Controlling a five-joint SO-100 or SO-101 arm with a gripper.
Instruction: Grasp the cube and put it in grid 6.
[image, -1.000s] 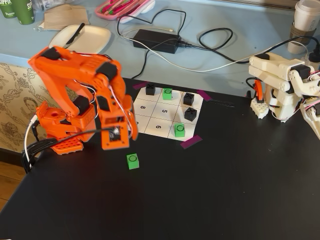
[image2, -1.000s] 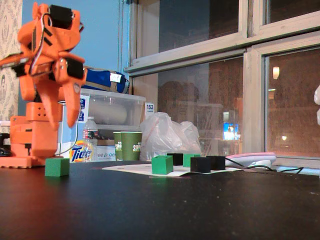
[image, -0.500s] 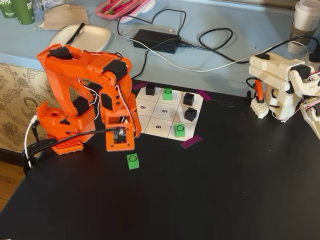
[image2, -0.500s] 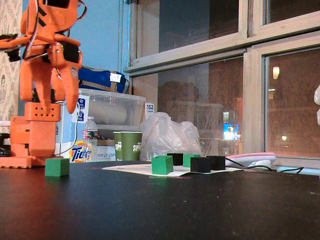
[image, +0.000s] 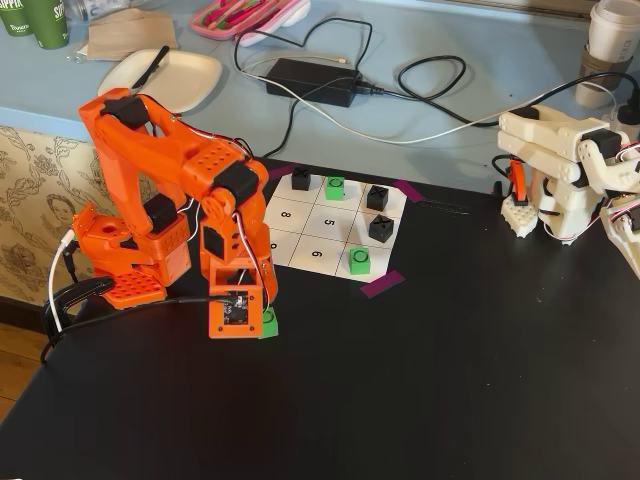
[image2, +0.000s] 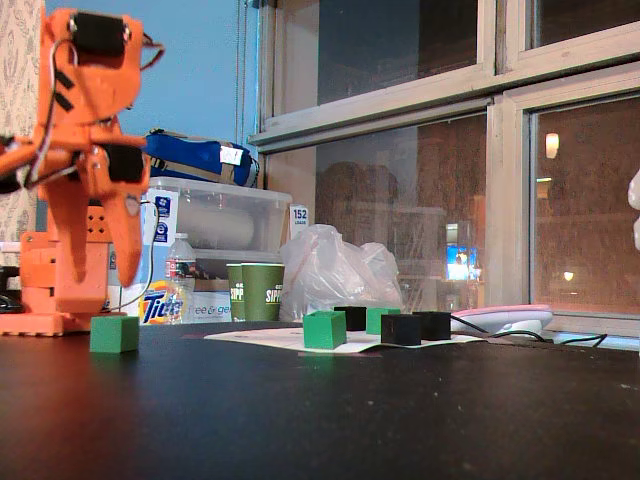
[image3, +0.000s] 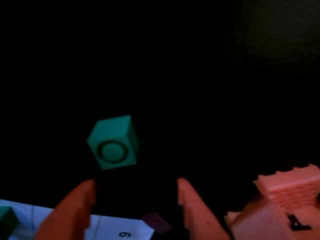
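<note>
The orange arm (image: 160, 200) is bent forward and down over the black surface (image: 420, 380), its tool (image3: 135, 192) hanging just above a green cube (image3: 114, 143) that sits off the white board (image: 290, 240), on the bare surface near the board's lower left corner in a fixed view. In the wrist view the tool is spread: its two orange fingers (image3: 75, 207) stand apart with a clear dark gap between them, and the cube, black ring facing up, lies just beyond the fingertips, touching neither. In a fixed view only a green sliver of that cube (image: 268, 322) shows at the right of the wrist housing; in the low side-on fixed view the same cube (image2: 114, 333) rests flat on the surface below the tool's tip (image2: 128, 245), with air between them. On the board, the cell marked 6 (image: 316, 254) sits under the cell marked 5 (image: 328, 222) and appears bare, though the arm blocks part of the board's left side. Another green cube (image: 360, 261) stands in the cell just right of the 6, a third green one (image: 335, 187) in the top row, and black cubes (image: 377, 198) occupy the right column and the top left cell. A white arm (image: 560, 170) stands at the surface's far right edge, well apart from the board.
</note>
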